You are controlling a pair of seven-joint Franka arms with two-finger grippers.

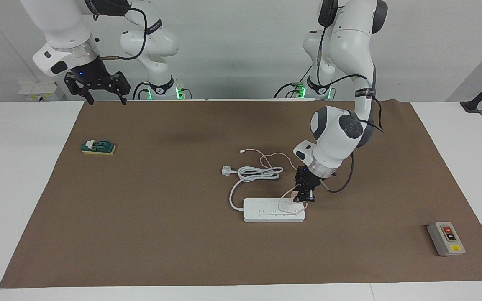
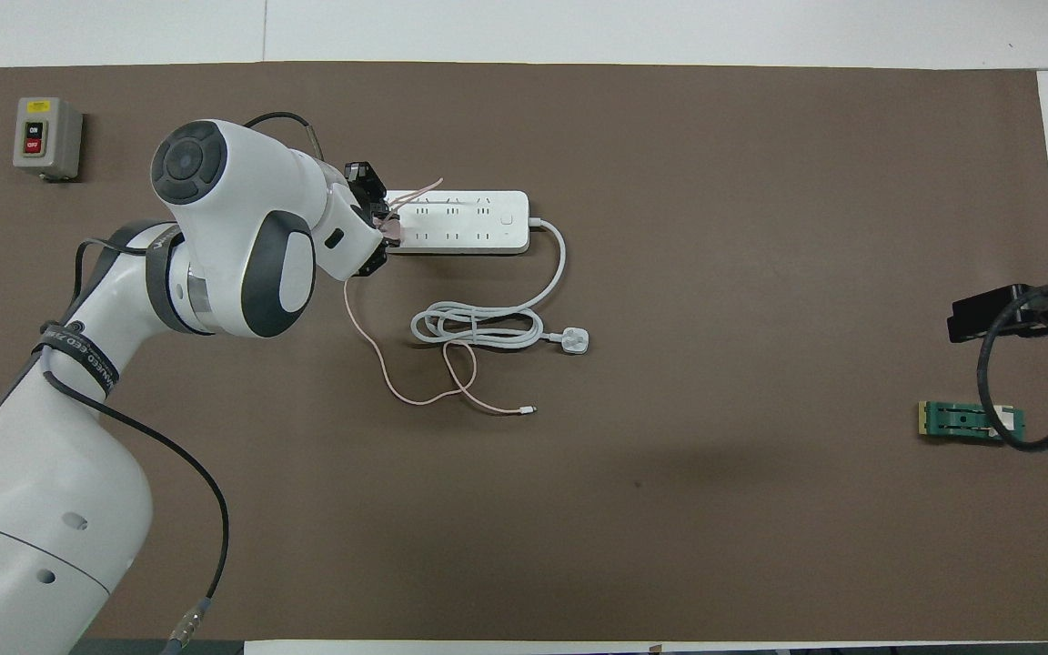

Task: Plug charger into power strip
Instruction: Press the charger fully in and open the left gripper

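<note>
Charger (image 1: 296,195) in left claw (image 1: 302,198)

Left pincer (image 1: 303,197) grips charger (image 1: 296,195) at power strip (image 1: 266,211).

White table (image 1: 15,175), brown mat (image 1: 149,234) covering most of it, plain pale wall (image 1: 232,46), even light

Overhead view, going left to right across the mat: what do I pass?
Grey button box → left hand holding the charger → power strip → white plug → green block.
</note>
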